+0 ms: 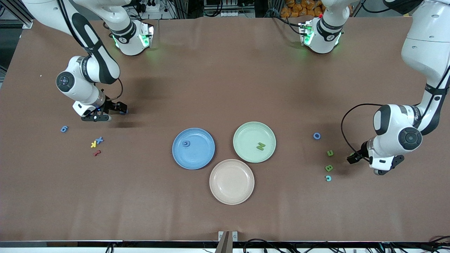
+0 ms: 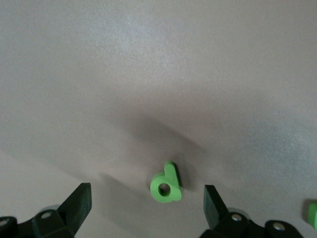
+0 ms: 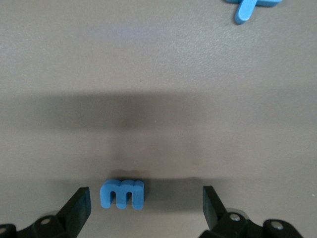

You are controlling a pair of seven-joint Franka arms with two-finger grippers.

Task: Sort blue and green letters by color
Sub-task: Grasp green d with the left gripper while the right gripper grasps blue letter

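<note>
In the left wrist view my left gripper [image 2: 147,196] is open low over the table, and a bright green letter with one hole [image 2: 166,184] lies between its fingers, untouched. In the right wrist view my right gripper [image 3: 146,198] is open with a blue m-shaped letter [image 3: 122,194] lying between its fingers, closer to one of them. In the front view both hands, left [image 1: 381,171] and right [image 1: 95,118], partly hide these pieces. A blue letter [image 1: 186,143] lies in the blue plate [image 1: 204,158]. A green N [image 1: 260,146] lies in the green plate [image 1: 246,133].
Near my right gripper lie a blue 6 [image 1: 64,129], a blue X [image 1: 99,140], a yellow K [image 1: 93,144] and a red piece [image 1: 97,153]. Near my left gripper lie a blue O [image 1: 316,135], a green U [image 1: 329,153], a green B [image 1: 328,168] and a teal piece [image 1: 328,178]. A pink plate [image 1: 231,181] has nothing in it.
</note>
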